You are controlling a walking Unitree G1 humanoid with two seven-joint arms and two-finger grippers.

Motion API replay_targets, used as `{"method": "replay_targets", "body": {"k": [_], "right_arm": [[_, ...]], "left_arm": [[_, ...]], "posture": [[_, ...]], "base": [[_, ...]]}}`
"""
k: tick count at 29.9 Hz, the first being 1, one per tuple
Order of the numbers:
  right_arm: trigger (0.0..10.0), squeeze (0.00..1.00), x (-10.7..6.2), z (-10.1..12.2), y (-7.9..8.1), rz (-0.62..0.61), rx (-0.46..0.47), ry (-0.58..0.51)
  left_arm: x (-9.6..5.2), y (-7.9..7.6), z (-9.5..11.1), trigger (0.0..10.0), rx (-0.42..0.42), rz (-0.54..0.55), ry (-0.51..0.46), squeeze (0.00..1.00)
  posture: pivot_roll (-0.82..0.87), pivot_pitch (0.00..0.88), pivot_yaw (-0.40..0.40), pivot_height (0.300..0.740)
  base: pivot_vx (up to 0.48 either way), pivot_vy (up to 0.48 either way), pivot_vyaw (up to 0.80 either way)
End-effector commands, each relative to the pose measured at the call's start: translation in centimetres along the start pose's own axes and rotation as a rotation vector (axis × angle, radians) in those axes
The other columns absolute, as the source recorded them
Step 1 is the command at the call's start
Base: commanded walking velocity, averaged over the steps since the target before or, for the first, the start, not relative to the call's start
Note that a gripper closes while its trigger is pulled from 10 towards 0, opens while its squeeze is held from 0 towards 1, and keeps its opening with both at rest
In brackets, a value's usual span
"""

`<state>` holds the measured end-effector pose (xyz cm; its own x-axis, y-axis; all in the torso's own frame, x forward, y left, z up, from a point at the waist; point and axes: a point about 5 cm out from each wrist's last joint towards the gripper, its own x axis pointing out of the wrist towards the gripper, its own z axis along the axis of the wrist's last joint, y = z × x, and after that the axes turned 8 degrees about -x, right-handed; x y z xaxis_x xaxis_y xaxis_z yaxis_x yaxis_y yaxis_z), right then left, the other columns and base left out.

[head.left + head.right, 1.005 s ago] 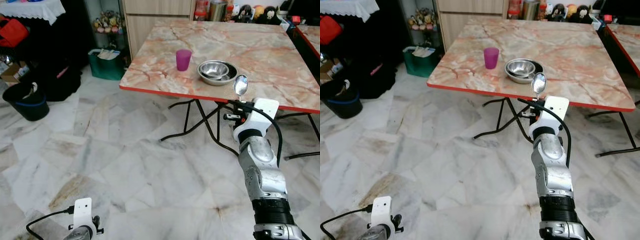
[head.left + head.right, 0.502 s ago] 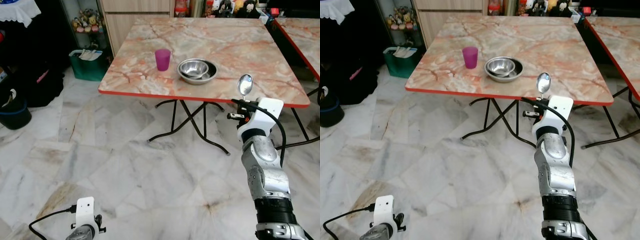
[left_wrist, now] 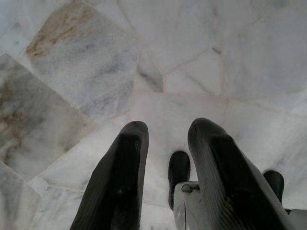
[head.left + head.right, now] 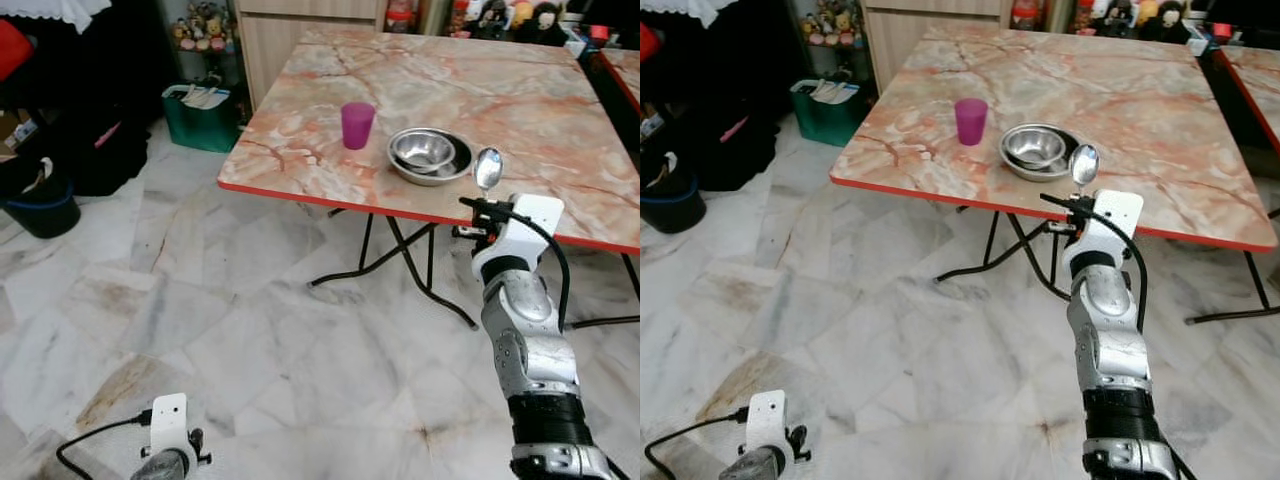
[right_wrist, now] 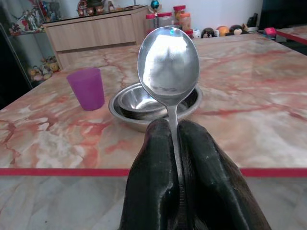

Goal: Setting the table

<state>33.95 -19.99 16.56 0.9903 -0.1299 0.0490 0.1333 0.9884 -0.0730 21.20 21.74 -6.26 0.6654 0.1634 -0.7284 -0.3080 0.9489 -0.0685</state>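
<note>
View has swung back toward the bench [image 4: 560, 110]; right claw [image 5: 175, 143] still pinches the spoon [image 5: 168, 62] upright short of the bowls [image 4: 430, 153], placement pending; left claw [image 3: 165, 177] spread, idle.

Bright, even indoor light all round, no harsh shadows. Soft sheen off the marble floor [image 4: 250, 330] and the table [image 4: 560, 120]; dark, murky corner behind the black bin [image 4: 45, 205]. Slight wide-angle bend toward the edges of the head views, otherwise sharp, no motion blur. Close up, white glare on the spoon [image 5: 168, 62] bowl just above the right gripper [image 5: 178, 129] fingertips, the fingers [image 5: 151, 191] themselves soft and out of focus. Same softness on the left gripper [image 3: 165, 143], with floor tiles beyond its tips crisp.
</note>
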Motion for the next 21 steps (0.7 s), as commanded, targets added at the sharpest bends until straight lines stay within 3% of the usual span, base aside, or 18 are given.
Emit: {"method": "replay_targets", "body": {"k": [1,5,8,21], "right_arm": [[10.0,0.00,0.12,0.22,-0.13,-0.007,-0.007,-0.001],[10.0,0.00,0.14,0.04,-0.21,-0.008,0.001,0.015],[10.0,0.00,0.15,0.08,-0.22,-0.007,-0.004,0.010],[10.0,0.00,0.16,0.07,-0.31,-0.017,-0.026,0.011]], "left_arm": [[-0.21,0.62,-0.93,10.0,-0.012,0.026,0.028,0.00],[-0.25,0.66,-1.09,10.0,-0.013,0.026,0.032,0.00],[-0.27,0.72,-1.18,10.0,-0.013,0.027,0.035,0.00],[-0.29,0.69,-1.27,10.0,-0.016,0.025,0.039,0.00]], "posture": [[-0.05,0.112,0.022,0.740],[-0.05,0.112,0.020,0.740],[-0.05,0.114,0.021,0.740],[-0.05,0.113,0.020,0.740]], "base": [[0.330,0.000,0.00],[0.341,0.000,0.00],[0.349,0.000,-0.64],[0.361,0.000,0.00]]}}
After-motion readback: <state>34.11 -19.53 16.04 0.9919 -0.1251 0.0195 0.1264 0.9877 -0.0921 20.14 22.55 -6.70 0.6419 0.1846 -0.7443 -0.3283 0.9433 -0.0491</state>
